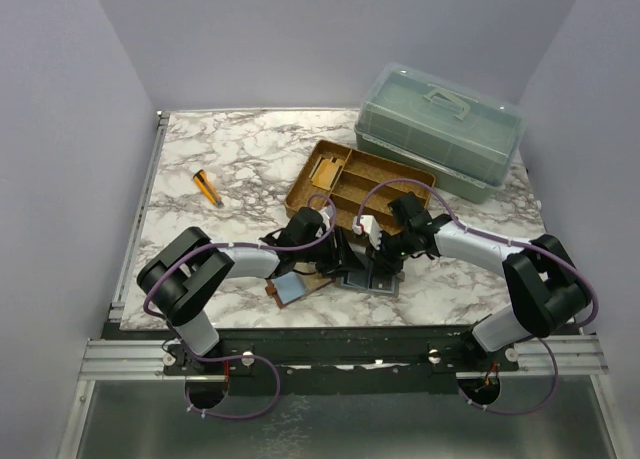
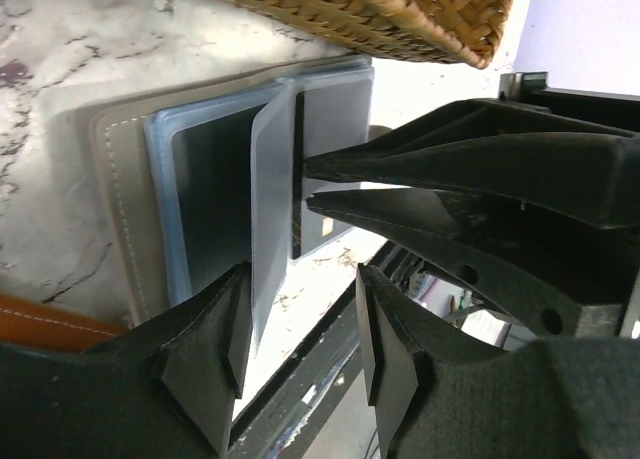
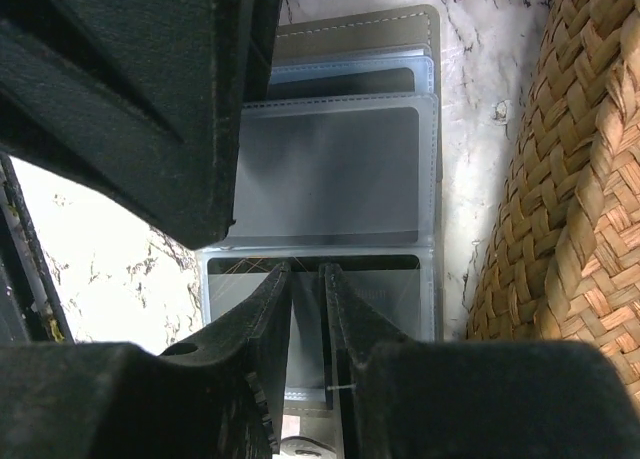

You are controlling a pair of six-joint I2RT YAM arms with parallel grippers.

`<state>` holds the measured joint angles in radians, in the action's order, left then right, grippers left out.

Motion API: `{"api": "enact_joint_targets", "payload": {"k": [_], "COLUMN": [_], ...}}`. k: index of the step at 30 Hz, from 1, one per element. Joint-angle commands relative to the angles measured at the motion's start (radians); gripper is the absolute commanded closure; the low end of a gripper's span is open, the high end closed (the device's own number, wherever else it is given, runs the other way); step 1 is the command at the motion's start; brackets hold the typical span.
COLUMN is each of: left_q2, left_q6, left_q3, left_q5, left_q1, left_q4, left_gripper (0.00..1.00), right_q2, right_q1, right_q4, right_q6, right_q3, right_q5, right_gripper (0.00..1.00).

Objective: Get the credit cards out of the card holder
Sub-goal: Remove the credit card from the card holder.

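Note:
The reddish-brown card holder lies open on the marble near the front edge, blue panel up; its orange-brown edge shows in the left wrist view. Both grippers are at the blue-grey folder to its right, not at the holder. My left gripper is open, with an upright clear sleeve leaf next to its left finger. My right gripper is partly closed over the folder.
A wicker tray sits just behind the folder, close to both grippers. A green lidded plastic box stands at the back right. An orange marker lies at the left. The table's front edge and rail are just below the folder.

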<state>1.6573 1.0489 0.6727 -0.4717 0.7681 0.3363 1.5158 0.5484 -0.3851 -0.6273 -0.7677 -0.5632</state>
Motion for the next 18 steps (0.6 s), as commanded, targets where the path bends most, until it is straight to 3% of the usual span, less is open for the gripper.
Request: {"api": "enact_joint_targets", "payload": {"k": [1,6,13,18], "left_q2": [-0.001,0.041,0.073,0.152], "left_q6": [0.029,0.042,0.09,0.133], "left_q3": [-0.014,-0.001,0.005,0.033], "left_q5": [-0.039,-0.042,-0.121,-0.154], "left_q1": [0.005,0.007,0.013,0.047], "left_q4": [0.078,0.098,0.248,0.342], "left_gripper": [0.51,0.61,0.59,0.57], "right_q2": [0.048,0.022,-0.051,-0.084], "right_q1": [-0.001,-0.032,-0.188,-0.232], "right_q4": [-0.05,-0.089,-0.167,-0.207], "right_q6": [0.013,0.023,0.018,0.021], "right_q3": [0.018,-0.007,-0.039,-0.058], "right_q5": [0.043,-0.056,-0.245,-0.358], "right_gripper": [0.76,0.73,0.7,0.71]}}
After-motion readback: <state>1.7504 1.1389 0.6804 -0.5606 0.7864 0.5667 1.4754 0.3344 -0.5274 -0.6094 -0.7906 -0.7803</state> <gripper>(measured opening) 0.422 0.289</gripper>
